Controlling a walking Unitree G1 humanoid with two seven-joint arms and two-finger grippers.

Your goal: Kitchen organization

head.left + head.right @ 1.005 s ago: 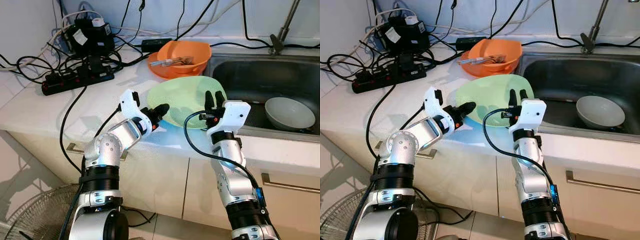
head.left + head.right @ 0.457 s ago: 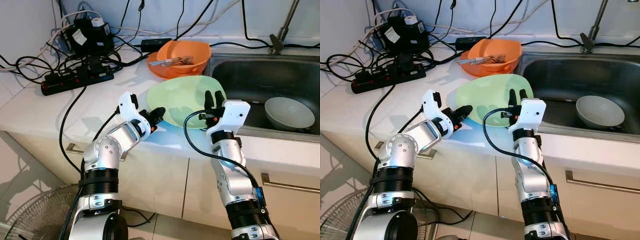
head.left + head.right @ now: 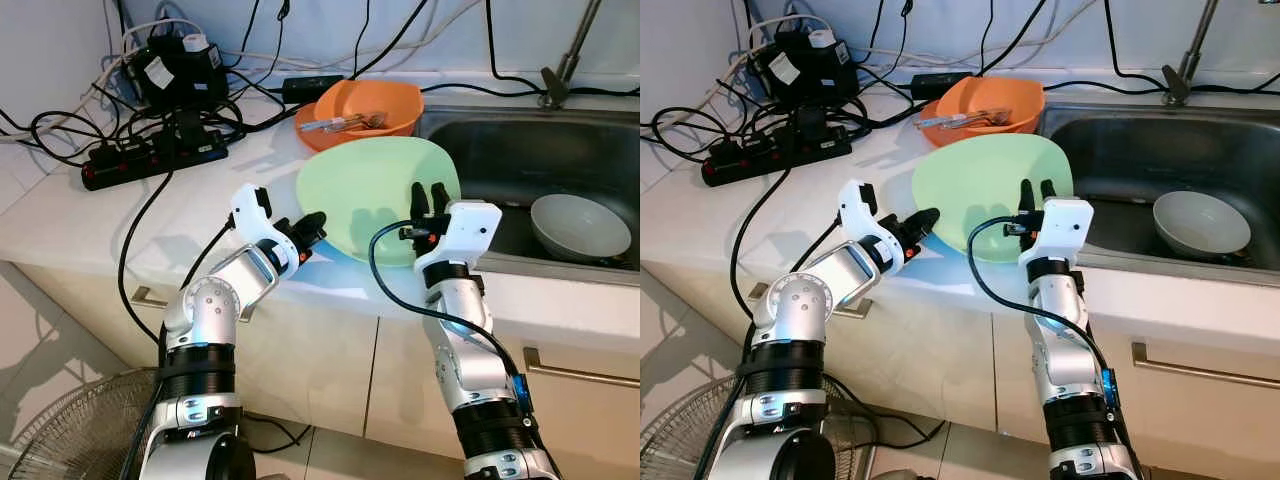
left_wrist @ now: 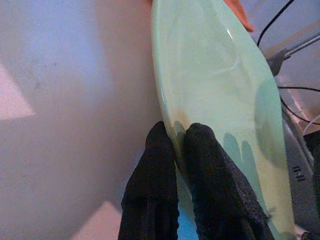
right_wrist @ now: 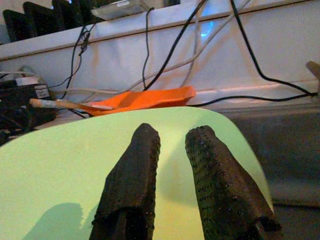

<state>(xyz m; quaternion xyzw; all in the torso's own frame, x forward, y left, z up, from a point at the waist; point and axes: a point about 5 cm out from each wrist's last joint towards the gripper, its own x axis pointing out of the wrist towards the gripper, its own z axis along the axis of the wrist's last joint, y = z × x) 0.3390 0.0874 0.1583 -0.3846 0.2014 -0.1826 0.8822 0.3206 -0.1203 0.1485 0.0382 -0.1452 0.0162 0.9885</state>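
Green plate (image 3: pixel 378 196) tipped up on the counter edge (image 3: pixel 120 215) beside the sink (image 3: pixel 520 160); left gripper (image 3: pixel 308 226) clamped on its near rim to hold the tilt, right gripper (image 3: pixel 429 197), fingers slightly apart, is in front of the plate's upper face

Power strip (image 3: pixel 150 158) amid cables; fan (image 3: pixel 70 430), probably, on floor.

Silver jointed arms, white wrist housings, black cables, 2 black-fingered pincers.
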